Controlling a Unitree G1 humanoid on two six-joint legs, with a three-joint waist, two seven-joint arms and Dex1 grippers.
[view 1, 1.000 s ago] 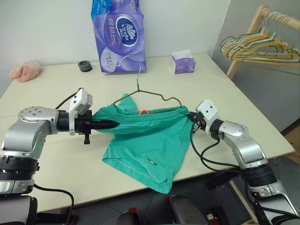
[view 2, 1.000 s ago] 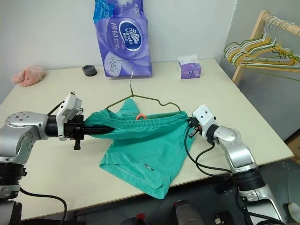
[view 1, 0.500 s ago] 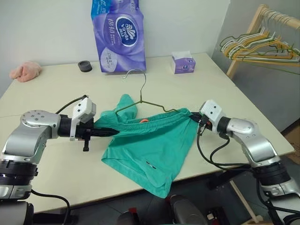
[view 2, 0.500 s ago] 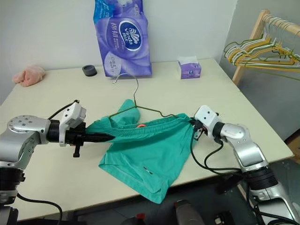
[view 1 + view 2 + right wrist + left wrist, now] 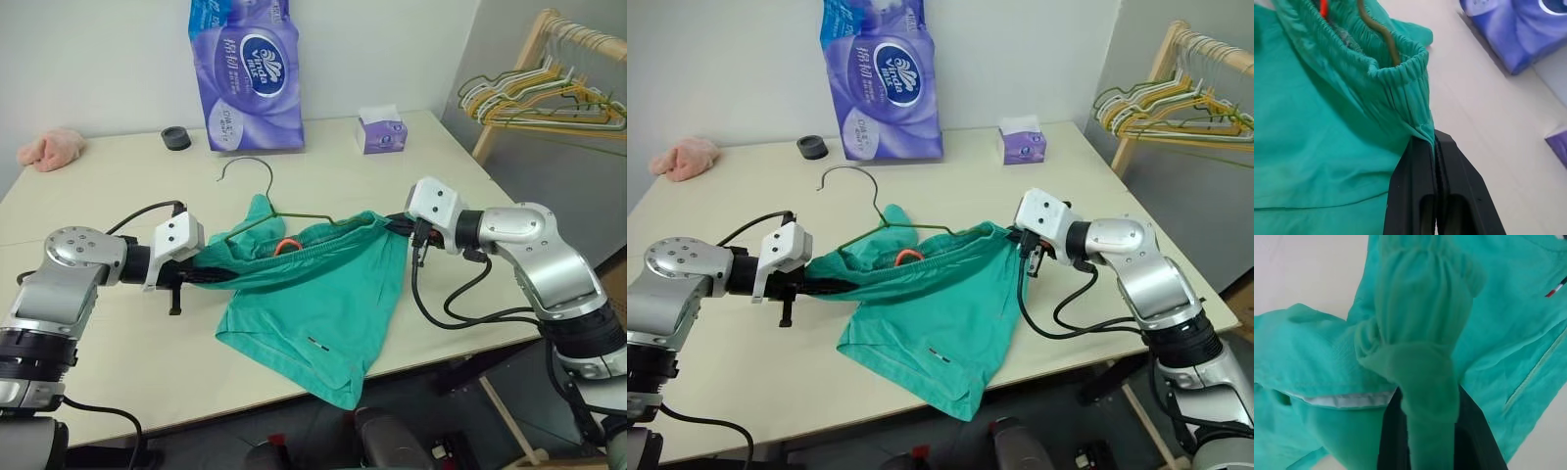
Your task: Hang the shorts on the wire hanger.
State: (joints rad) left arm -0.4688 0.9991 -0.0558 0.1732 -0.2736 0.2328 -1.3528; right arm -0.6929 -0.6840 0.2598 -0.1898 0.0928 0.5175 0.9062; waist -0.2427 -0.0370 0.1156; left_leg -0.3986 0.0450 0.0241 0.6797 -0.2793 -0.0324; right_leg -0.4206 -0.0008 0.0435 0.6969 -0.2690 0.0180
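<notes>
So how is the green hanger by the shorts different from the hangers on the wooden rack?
The wire hanger is one alone, olive green, lying tilted on the table with one end tucked inside the waistband of the shorts. The rack hangers are a bunch in yellow, green and white, hanging by their hooks from the wooden rack, with no clothes on them. All are thin, triangular hangers with hooks.

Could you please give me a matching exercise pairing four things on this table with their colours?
Things:
1 shorts
2 tissue box
3 cloth lump
4 hanger

Colours:
A pink
B olive-green
C teal-green
D purple and white

Pairs: 1-C, 2-D, 3-A, 4-B
</notes>
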